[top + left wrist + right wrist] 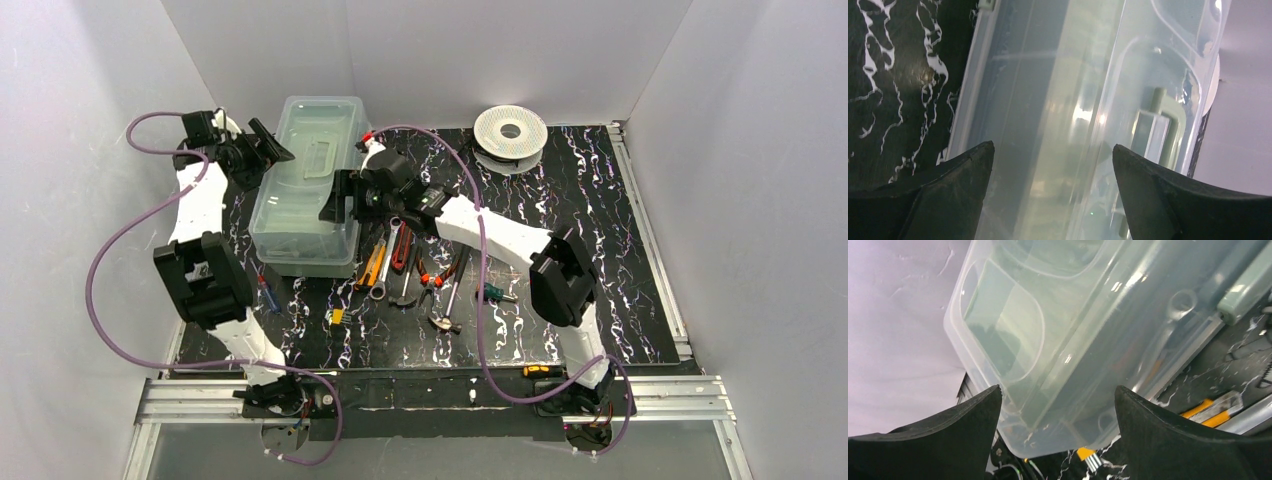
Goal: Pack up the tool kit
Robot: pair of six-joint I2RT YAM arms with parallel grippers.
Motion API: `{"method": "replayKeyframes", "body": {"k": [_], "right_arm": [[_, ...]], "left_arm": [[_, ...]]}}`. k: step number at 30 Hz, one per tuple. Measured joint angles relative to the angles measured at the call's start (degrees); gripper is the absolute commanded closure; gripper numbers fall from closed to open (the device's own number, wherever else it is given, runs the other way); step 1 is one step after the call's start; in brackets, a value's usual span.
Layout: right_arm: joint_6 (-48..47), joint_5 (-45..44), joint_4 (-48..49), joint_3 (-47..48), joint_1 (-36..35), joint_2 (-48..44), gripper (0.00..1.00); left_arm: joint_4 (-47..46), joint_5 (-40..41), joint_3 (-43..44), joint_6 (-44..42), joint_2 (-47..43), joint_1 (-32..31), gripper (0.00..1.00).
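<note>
Top view, step: packing has not begun. I judge I am lining up to open the toolbox first.
Top view, toolbox: it sits at the back-left of the tabletop, with the translucent lid down and the handle flat on top.
Top view, grippers: my left gripper is at the box's left side and my right gripper at its right side. Both have jaws apart and hold nothing.
Top view, tools: the utility knife, wrench, pliers and hammer lie loose off the box's front-right corner. A screwdriver lies by the front-left corner.
Left wrist: my left gripper gapes over the lid, and the handle shows through it.
Right wrist: my right gripper is spread before a box corner. A pale green piece at its edge is probably the latch.
Contents: the tray pockets look bare through the lid. I cannot tell what is below them.
Next move: release the latch and lift the lid without shoving the box.
</note>
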State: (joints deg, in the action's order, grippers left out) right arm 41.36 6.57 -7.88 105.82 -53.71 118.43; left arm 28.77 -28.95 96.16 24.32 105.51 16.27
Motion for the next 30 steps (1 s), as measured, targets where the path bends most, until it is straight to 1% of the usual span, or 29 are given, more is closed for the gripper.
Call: {"method": "replayKeyframes", "body": {"k": [6,14,18,23,30], "right_arm": [[-0.2,-0.2,0.9,-8.1,-2.8,-6.1,0.12],[-1.0,-1.5,1.5,-18.8,-3.3,-15.1,0.11],[-1.3,-2.6,1.9,-22.7,-2.9,-18.4,0.11],[-1.2,-3.6,3.4,-29.0,-1.3,-23.5,0.10],[-0.9,-3.0,3.0,-37.2,3.2,-31.6,0.09]], "left_arm": [[-1.8,1.5,-12.9,-1.8,-11.6,-0.9,0.12],[-2.3,4.3,-24.4,-1.1,-24.1,-3.9,0.11],[-2.7,6.0,-26.4,-0.5,-26.3,-6.4,0.11],[-4.7,6.8,-27.3,0.7,-26.4,-11.1,0.12],[-9.2,7.5,-29.3,4.1,-26.7,-18.8,0.12]]}}
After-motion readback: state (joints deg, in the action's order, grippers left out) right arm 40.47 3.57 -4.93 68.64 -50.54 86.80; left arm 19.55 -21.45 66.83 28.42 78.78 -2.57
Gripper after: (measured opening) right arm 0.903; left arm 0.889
